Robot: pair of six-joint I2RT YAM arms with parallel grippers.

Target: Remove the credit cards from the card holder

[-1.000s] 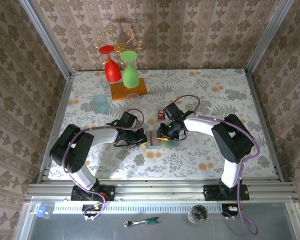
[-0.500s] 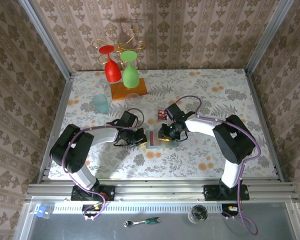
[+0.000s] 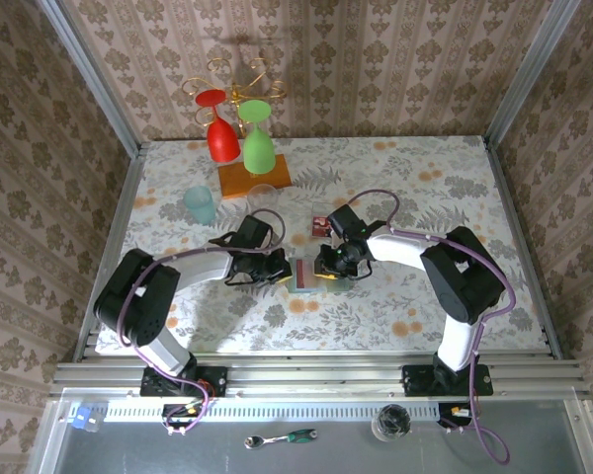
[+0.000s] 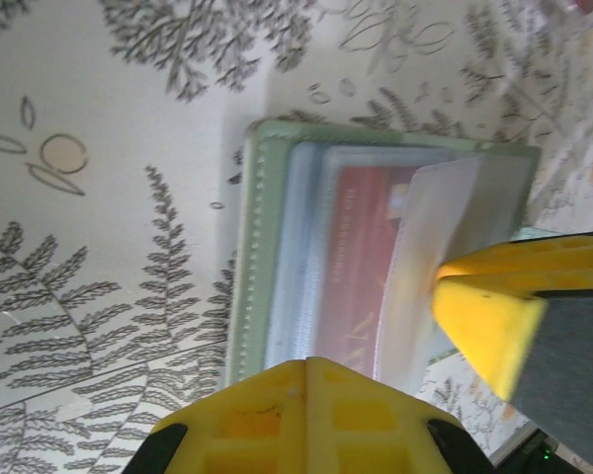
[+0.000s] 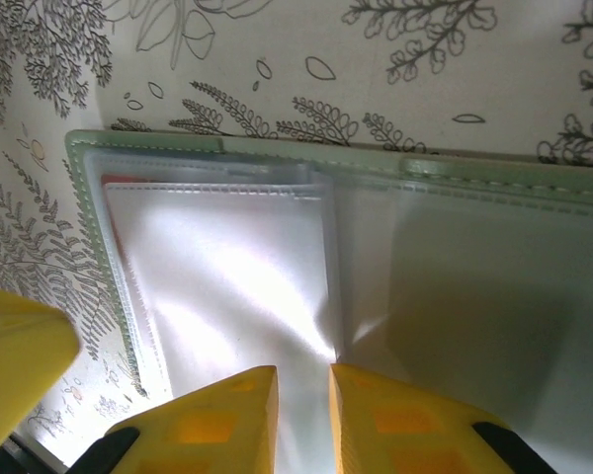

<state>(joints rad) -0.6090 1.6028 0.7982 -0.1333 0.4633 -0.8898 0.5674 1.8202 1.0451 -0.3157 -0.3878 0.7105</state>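
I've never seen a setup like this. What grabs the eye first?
Two arms meet mid-table over a pale green card holder. The right claw is partly open over its clear sleeve, a red card showing beneath, and the left claw is shut beside it. At the back, a red wine glass and a green wine glass hang upside down from a gold rack.

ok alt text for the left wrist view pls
An open pale green card holder lies on a fern-print tablecloth, a red card showing through its clear pocket. A translucent flap rises toward the right gripper's yellow finger, with the left gripper at the bottom edge.
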